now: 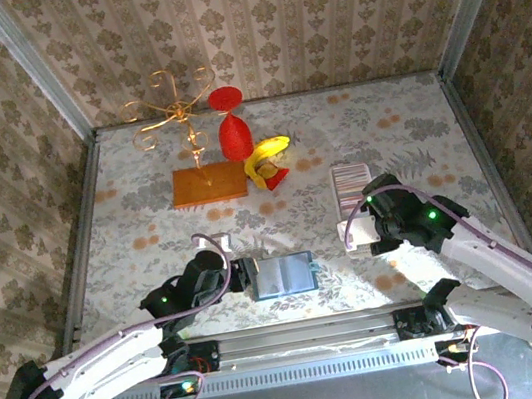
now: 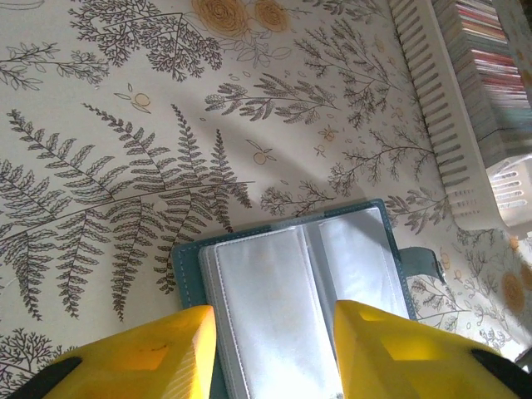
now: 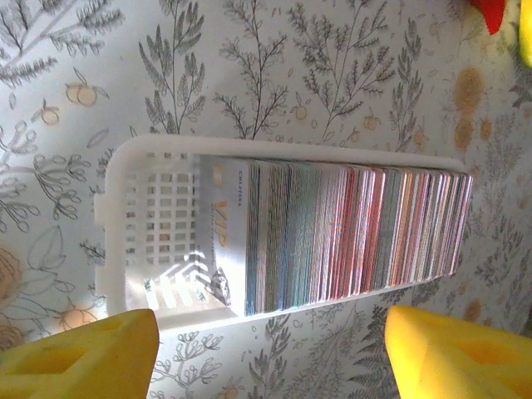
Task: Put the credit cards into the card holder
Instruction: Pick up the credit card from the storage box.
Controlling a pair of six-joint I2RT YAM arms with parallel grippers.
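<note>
The thin plastic credit cards (image 3: 349, 233) stand on edge, packed in the white perforated plastic basket (image 3: 125, 174) mid-frame. The right gripper (image 3: 273, 320) is spread wide at the lower edge. It should pinch only the front card (image 3: 223, 241) by its top edge, not a clump. The left gripper (image 2: 274, 309), fingers apart, straddles the open teal card holder with clear sleeves (image 2: 291, 266) at bottom centre, best kept flat.

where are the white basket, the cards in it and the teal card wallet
white basket (image 3: 154, 204), right wrist view, on the bare lattice floor at its left end
cards (image 3: 349, 237), right wrist view, on the edges of the upright stack
teal card wallet (image 2: 266, 291), left wrist view, on its left clear sleeve
</note>
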